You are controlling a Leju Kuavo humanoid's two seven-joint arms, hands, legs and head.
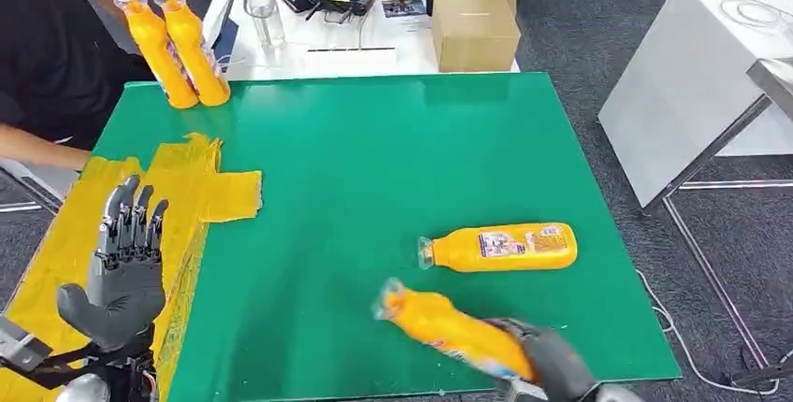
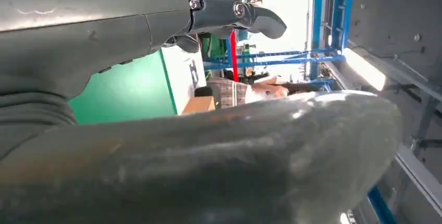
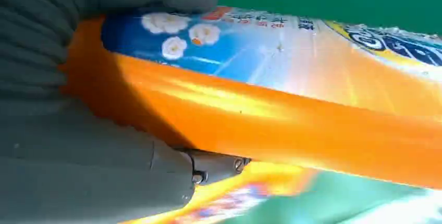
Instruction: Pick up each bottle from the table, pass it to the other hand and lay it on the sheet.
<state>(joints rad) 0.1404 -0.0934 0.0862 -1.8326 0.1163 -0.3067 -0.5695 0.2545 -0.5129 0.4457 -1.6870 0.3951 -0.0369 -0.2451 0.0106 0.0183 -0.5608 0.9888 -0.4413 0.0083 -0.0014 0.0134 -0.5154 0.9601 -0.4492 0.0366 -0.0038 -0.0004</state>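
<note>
My right hand (image 1: 552,365), lower right of frame, grips an orange plastic juice bottle (image 1: 449,325); next I must carry it across to my open, empty left hand (image 1: 123,266) at lower left.

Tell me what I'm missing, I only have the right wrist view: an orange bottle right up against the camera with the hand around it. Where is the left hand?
Observer: The left hand is raised over the yellow sheet at the table's left edge, holding nothing, fingers apart.
Operator: Any bottles left on the table?
Observer: One more orange bottle lies on its side on the green table, just beyond the held bottle in the right hand.
Operator: Anything else nearby?
Observer: A person at the far left corner holds two orange bottles upright on the table edge.
</note>
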